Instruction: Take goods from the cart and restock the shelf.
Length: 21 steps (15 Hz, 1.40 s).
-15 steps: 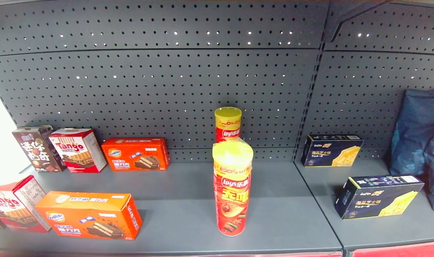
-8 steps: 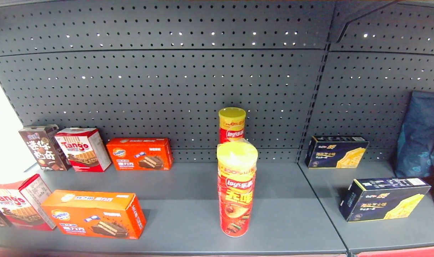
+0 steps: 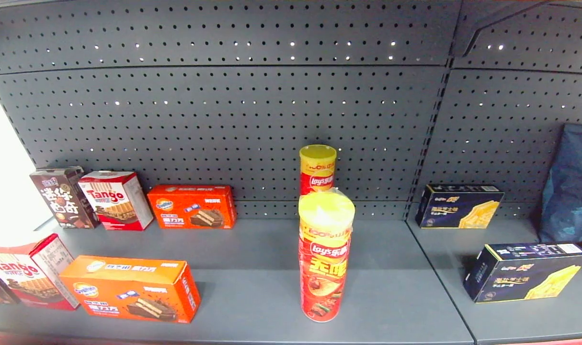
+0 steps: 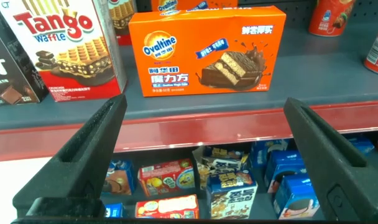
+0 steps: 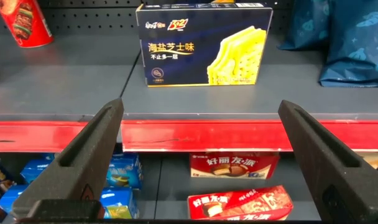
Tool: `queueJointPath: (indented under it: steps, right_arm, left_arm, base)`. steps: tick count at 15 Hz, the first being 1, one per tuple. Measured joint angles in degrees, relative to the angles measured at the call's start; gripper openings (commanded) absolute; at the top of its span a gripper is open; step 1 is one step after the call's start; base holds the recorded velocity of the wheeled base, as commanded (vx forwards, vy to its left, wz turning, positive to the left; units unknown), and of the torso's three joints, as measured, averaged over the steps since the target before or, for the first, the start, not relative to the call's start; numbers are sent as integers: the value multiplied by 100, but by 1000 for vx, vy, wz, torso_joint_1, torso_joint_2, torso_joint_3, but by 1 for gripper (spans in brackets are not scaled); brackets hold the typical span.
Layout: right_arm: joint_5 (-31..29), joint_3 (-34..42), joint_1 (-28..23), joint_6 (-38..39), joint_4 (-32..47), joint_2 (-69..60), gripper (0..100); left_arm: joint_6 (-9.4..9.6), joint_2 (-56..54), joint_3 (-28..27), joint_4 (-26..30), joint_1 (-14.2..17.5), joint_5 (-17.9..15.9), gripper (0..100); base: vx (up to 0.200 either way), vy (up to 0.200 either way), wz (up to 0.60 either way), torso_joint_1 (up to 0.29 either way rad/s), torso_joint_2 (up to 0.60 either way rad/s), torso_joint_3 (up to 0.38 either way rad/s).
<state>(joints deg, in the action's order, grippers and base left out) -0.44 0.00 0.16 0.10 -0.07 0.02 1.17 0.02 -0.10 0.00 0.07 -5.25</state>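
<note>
Both grippers are empty. The left gripper has its fingers spread wide, and it hangs low in front of the shelf, facing the near orange chocolate-wafer box. The right gripper is spread just as wide and faces the near dark blue cracker box on the right bay. Each sits about level with the red shelf edge strip.

The shelf is only part filled. Boxes stand in two rows at the left, and two chip cans stand upright in the middle, one near and one far. Bare board lies on either side of the cans.

With nothing in hand, I judge the step is to fetch an item. I would keep both jaws open and draw the arms straight away from the shelf, so no finger catches the red strip. I would choose a product that matches a row already begun. On the return I would approach a bare stretch squarely and keep wide of the tall near can, since it looks easy to topple.
</note>
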Motion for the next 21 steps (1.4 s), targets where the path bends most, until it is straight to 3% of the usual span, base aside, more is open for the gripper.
queueJointPath:
  steps: [2, 21]
  right_arm:
    - [0, 0, 0, 0, -2, 0, 100]
    - [0, 0, 0, -2, -2, 0, 100]
  left_arm:
    - [-6, 0, 0, 0, -2, 6, 100]
    - [-11, 0, 0, 0, 0, 4, 100]
  base:
    - [0, -200, 0, 2, -2, 2]
    - [0, 0, 0, 0, 0, 0]
